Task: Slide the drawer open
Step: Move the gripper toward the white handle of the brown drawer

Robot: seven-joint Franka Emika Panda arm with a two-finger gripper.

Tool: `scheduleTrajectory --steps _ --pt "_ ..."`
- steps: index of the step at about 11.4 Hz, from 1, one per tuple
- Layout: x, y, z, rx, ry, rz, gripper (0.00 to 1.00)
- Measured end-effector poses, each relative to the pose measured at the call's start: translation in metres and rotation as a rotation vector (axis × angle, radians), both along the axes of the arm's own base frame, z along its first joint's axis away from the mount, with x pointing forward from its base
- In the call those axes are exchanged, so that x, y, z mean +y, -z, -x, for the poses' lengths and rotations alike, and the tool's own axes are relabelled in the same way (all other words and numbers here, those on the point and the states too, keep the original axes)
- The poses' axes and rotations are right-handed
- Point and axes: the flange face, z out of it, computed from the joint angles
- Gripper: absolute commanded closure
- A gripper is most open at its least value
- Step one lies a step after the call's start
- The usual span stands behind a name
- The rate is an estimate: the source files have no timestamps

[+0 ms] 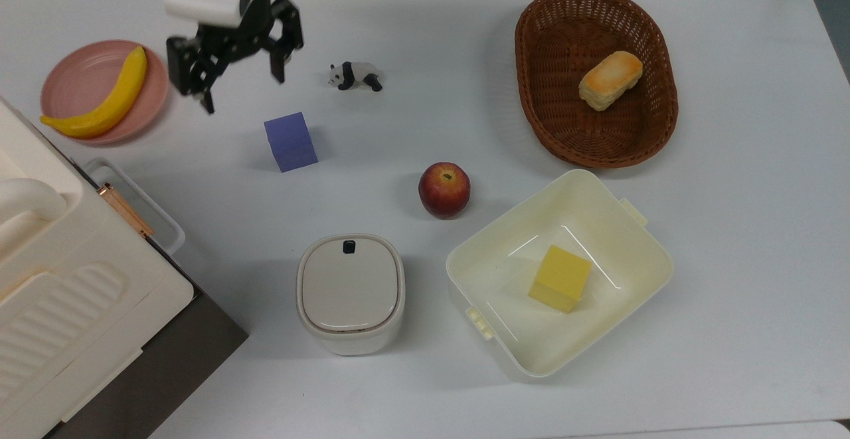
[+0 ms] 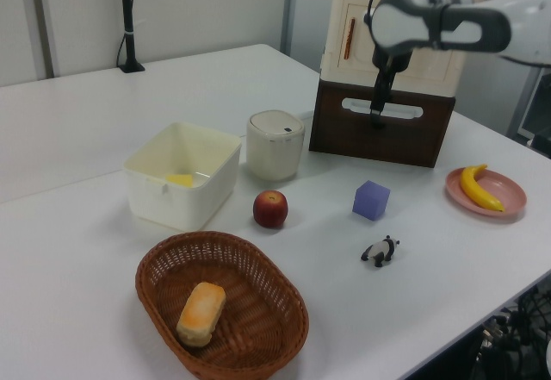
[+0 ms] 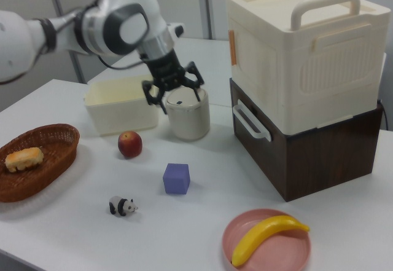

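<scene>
Above the table, end effector (image 1: 242, 88) spread wide, empty, apart from closed drawer (image 3: 288, 160)

The drawer (image 3: 307, 154) has a dark wood-grain front with a smooth white plastic handle (image 3: 249, 121), and the ribbed cream box (image 3: 295, 56) on top looks like matt plastic with a coppery metal clasp (image 1: 125, 210). The basket (image 1: 597, 74) is rough brown wicker — the square tub (image 1: 564, 273) beside it is glossy cream plastic. The bench (image 1: 730, 226) is smooth, matt white; the claw (image 1: 242, 90) is black with a glossy white housing.
</scene>
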Motion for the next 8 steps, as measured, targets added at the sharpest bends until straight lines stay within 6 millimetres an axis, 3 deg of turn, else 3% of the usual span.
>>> scheduleTrajectory --steps 2,8 --pt "-0.010 0.024 -0.012 0.020 -0.057 0.078 0.00" --pt "-0.048 0.042 -0.024 -0.043 -0.049 0.101 0.00"
